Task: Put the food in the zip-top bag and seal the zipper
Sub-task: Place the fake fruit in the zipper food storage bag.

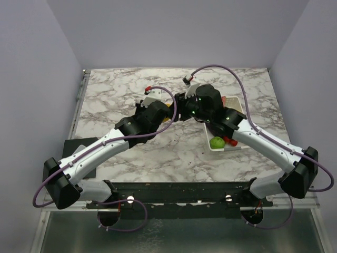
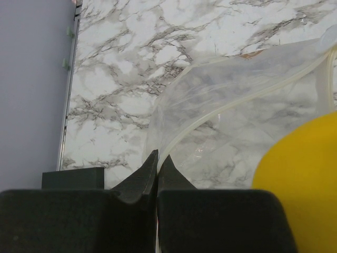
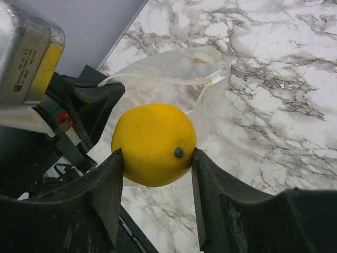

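We see our right gripper squeezing the yellow lemon right by the open mouth of the clear bag, and our left gripper pinched tight on the bag's edge over the table.

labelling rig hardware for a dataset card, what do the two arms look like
The left arm and right arm match: white link shells, black joint housings. A purple cable loops along each. The right wrist carries green lights. The jaws are matte black wedges.
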Available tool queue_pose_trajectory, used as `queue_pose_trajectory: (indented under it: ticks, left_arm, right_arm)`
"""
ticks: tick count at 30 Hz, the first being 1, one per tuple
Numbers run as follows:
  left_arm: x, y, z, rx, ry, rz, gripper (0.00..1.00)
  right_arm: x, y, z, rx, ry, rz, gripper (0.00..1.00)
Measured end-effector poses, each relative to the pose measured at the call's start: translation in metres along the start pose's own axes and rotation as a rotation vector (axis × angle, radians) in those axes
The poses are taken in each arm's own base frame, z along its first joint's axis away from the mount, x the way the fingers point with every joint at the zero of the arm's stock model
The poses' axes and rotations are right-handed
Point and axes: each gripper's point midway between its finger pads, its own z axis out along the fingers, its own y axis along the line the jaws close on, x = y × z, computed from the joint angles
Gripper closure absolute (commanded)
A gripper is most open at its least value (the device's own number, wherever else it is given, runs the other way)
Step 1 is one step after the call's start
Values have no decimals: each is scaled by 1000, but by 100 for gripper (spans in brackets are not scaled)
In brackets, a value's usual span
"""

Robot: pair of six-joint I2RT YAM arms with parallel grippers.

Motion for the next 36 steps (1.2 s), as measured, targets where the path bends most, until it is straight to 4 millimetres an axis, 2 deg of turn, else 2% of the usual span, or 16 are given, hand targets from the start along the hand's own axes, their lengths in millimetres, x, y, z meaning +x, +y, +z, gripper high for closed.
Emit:
queue_pose_trajectory:
  ticks: [4,12,17,29,36]
  left_arm:
    - [0,0,0,3,-1,-2,100]
    - [0,-3,0,20,1,-5,100]
    - [-1,-4,-1,26,-3,-11,100]
    - [-2,-3,-1,27,-7,-19,100]
    - [-2,-3,-1,26,-8,-19,100]
  right_arm:
    - [8,1,15,22,20,-15,72]
    - [31,-4,37,75,69,-36,40]
    - [33,-6,40,90,67,-41,27]
    - [36,-12,36,108,56,-45,25]
    - [20,-15,12,141,-4,-46,25]
